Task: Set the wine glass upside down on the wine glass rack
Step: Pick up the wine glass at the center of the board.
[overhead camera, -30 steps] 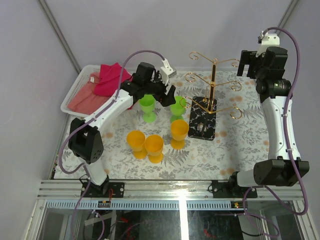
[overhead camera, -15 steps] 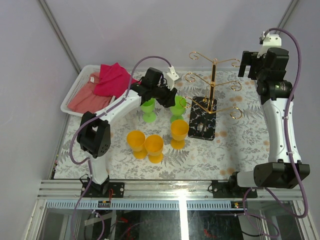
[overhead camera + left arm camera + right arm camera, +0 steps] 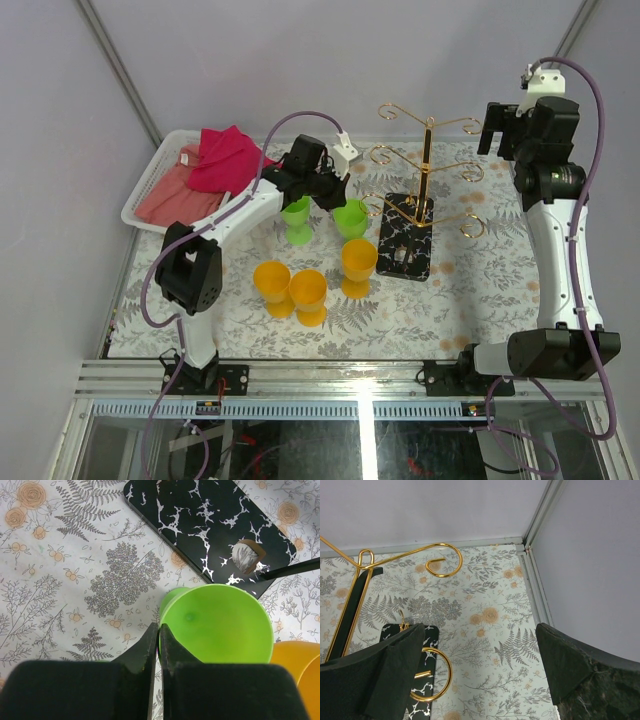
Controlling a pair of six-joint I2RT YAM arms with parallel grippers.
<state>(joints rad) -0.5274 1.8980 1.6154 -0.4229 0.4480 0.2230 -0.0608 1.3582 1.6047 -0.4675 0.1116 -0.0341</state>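
Note:
A green wine glass stands just left of the wine glass rack, a gold pole with curled wire arms on a black white-veined base. My left gripper is shut on this glass's near rim, one finger inside the bowl and one outside. The glass looks tilted, its foot showing past the bowl. My right gripper hangs open high at the back right, beside the rack's upper arms, holding nothing.
A second green glass stands left of the held one. Three orange goblets stand nearer the front. A white basket with red and pink cloths sits at the back left.
My left arm came down a little, and its jaws closed on this glass's rim. The glass has shifted slightly left and tipped. The right arm has hardly moved.

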